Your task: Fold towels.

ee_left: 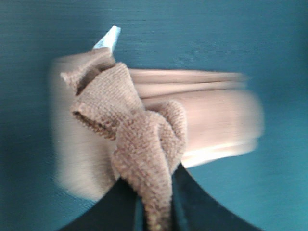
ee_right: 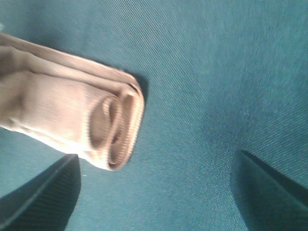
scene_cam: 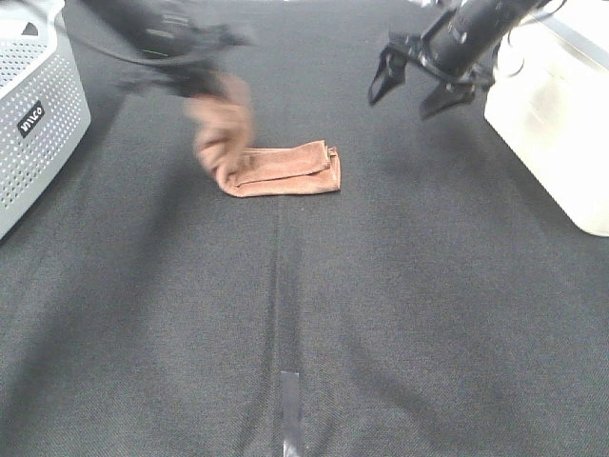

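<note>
The brown towel (scene_cam: 285, 169) lies folded into a narrow strip on the dark table cloth, left of centre. My left gripper (scene_cam: 205, 81) is shut on the towel's left end and lifts it off the table; this arm is blurred. In the left wrist view the bunched cloth (ee_left: 144, 144) sits pinched between the fingers, and a small white tag (ee_left: 108, 38) shows at a far corner. My right gripper (scene_cam: 417, 93) is open and empty, hovering to the right of the towel. The right wrist view shows the towel's folded right end (ee_right: 77, 115) off to the upper left of the spread fingers (ee_right: 43, 192).
A grey perforated basket (scene_cam: 33, 124) stands at the left edge. A white bin (scene_cam: 561, 114) stands at the right edge. A strip of tape (scene_cam: 290, 409) marks the cloth near the front.
</note>
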